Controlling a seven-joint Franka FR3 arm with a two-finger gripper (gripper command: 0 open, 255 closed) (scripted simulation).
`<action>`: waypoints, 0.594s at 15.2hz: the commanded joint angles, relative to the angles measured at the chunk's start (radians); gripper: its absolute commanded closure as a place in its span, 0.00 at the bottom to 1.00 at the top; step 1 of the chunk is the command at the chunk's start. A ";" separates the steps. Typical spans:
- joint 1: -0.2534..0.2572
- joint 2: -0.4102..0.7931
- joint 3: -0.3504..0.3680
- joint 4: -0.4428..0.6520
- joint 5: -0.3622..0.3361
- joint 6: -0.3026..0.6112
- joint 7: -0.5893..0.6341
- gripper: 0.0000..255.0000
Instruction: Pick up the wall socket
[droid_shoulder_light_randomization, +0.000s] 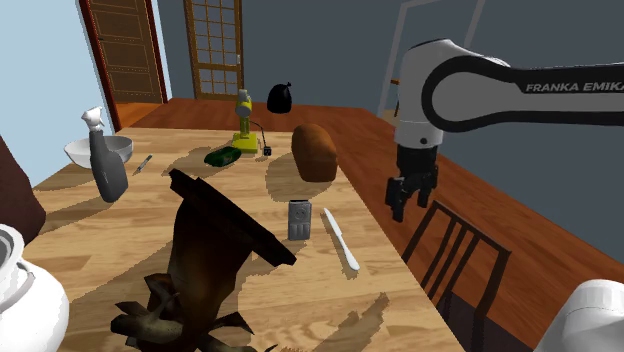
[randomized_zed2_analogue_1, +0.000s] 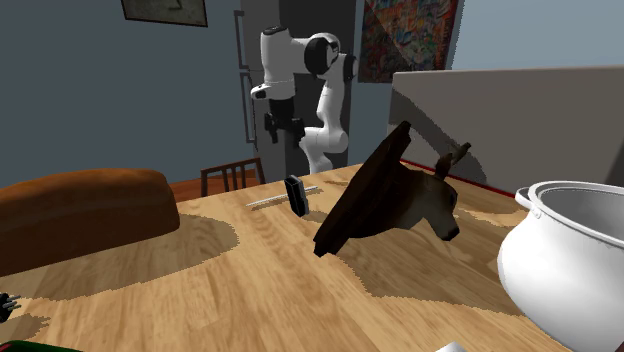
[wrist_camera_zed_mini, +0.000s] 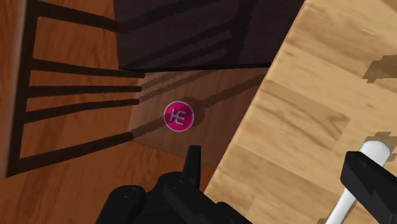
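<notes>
The arm reached out from its stand, and the hand (droid_shoulder_light_randomization: 399, 212) hung in the air past the edge of the wooden surface (droid_shoulder_light_randomization: 385, 295), above a dark chair (droid_shoulder_light_randomization: 452, 250) pushed in there. Its two black fingers (wrist_camera_zed_mini: 193, 160) stood apart with nothing between them, so the hand was released. Looking down along it, I saw the chair's slatted back, a round pink disc (wrist_camera_zed_mini: 178, 117) on its seat and the pale plank edge of the surface beside it.

The wall socket (droid_shoulder_light_randomization: 299, 220), a small grey plate, stood upright on the surface, well apart from the hand and towards the shoulder view's left of it. A white knife (droid_shoulder_light_randomization: 340, 241) lay just beside the socket, on the side nearer the hand. On the socket's other side loomed a mounted deer head (droid_shoulder_light_randomization: 215, 250) on its dark plaque, and behind the socket sat a brown loaf (droid_shoulder_light_randomization: 315, 152).

From across the surface the socket (randomized_zed2_analogue_1: 296, 195) looked dark and leaned a little, with the hand (randomized_zed2_analogue_1: 271, 135) up behind it. Farther along I noticed a grey spray bottle (droid_shoulder_light_randomization: 105, 160), a white bowl (droid_shoulder_light_randomization: 98, 150) and a green bottle (droid_shoulder_light_randomization: 225, 156) lying down.
</notes>
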 joint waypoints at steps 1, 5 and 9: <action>0.005 0.065 0.023 0.057 0.013 0.006 0.037 0.00; 0.016 0.206 0.069 0.183 0.029 0.019 0.116 0.00; 0.029 0.354 0.109 0.330 0.029 0.017 0.195 0.00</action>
